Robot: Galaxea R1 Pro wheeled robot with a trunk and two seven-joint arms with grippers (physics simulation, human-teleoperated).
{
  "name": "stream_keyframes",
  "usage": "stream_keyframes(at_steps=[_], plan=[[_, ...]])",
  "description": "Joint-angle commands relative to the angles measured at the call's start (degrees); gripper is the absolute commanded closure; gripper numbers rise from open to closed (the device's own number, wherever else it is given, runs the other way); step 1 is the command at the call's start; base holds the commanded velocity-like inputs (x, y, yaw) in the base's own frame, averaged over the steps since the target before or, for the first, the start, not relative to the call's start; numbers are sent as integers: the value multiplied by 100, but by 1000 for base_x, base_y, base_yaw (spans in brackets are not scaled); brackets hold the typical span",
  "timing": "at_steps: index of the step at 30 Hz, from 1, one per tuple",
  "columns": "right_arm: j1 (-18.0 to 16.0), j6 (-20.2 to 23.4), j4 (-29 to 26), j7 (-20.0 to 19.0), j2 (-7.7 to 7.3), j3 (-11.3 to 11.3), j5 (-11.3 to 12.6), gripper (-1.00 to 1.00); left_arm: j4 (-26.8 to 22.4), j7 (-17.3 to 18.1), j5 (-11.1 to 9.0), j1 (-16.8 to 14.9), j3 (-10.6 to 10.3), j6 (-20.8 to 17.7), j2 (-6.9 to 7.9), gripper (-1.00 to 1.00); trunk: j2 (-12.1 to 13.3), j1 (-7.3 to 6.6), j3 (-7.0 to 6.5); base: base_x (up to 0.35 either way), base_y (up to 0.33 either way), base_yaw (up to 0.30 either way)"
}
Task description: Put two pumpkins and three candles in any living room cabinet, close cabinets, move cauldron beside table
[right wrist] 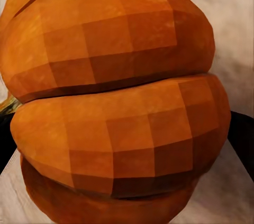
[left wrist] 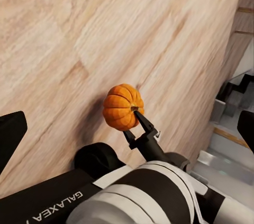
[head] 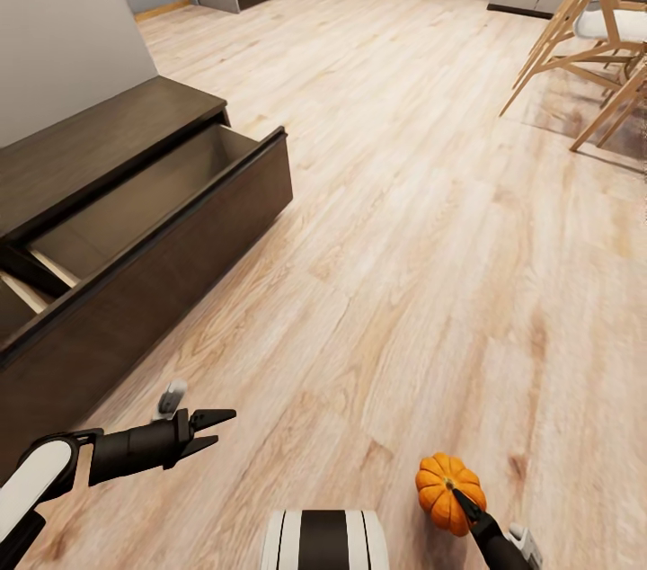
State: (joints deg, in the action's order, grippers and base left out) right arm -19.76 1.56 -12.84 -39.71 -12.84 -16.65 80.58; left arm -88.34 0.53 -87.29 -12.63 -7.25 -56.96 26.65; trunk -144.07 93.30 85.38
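The pumpkin point(head: 447, 491) is a small, orange, round body divided into ribbed lobes, with darker creases between the lobes. In the right wrist view the pumpkin point(right wrist: 116, 102) shows a faceted, blocky surface shading and a tan stem edge at one side. In the left wrist view the pumpkin point(left wrist: 123, 107) shows a short brown stem next to the dark fingertip.

The right gripper point(head: 467, 505) is closed on the pumpkin and holds it above the floor point(head: 431, 219), low at the right in the head view, well apart from the cabinet point(head: 135, 219). In the left wrist view the right gripper point(left wrist: 138, 126) has slim black fingers that pinch the pumpkin from the side.

The left gripper point(head: 214, 428) has its two black pointed fingers spread apart, with nothing between them. It hovers over the floor near the cabinet front.

The cabinet is a long, low unit of dark-brown wood with a matte flat top. One drawer point(head: 180, 183) stands pulled out; its front is handleless and its interior is pale beige.

The floor is light wood plank with visible grain. Light wooden chairs point(head: 593, 40) with slanted legs and a white seat stand far right.
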Motion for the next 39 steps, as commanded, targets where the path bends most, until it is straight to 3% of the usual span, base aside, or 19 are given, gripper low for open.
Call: stream_keyframes(at_steps=[1,8,14,22,26,30,32,36,39], plan=[[-2,18,3,-11,-9,-40,60,100,0,5,2,-3,-5,-10,2,-100,0,-3,-20,0,0,0],[-2,57,-27,8,-9,-40,58,100,-3,0,2,-4,-11,-8,-14,-100,10,-21,-175,0,0,0],[-2,50,6,-299,-9,-40,55,100,-1,-1,10,-3,-60,-8,-19,-100,18,-37,-308,0,0,0],[-2,70,-54,-364,-7,-40,62,100,-3,-1,11,-3,-58,-8,-11,-100,28,-57,-485,0,0,0],[-2,306,-173,-815,-10,-40,55,100,-5,-1,11,-3,-56,-8,-2,-100,34,-68,-573,0,0,0],[-2,787,-202,-920,-54,-30,55,100,-1,-1,15,-3,-48,-8,5,-100,39,-78,-662,0,0,0],[-2,1087,-247,-922,-154,-21,49,100,0,-1,22,-7,-43,-8,6,-100,42,-83,-706,0,0,0],[-2,1438,-569,-856,-556,-15,52,100,1,-1,43,-11,-33,-8,14,-100,47,-93,-795,0,0,0],[-2,1669,-1292,-347,-773,17,57,100,1,-1,55,-11,-21,-8,15,-100,51,-101,-861,0,0,0]])
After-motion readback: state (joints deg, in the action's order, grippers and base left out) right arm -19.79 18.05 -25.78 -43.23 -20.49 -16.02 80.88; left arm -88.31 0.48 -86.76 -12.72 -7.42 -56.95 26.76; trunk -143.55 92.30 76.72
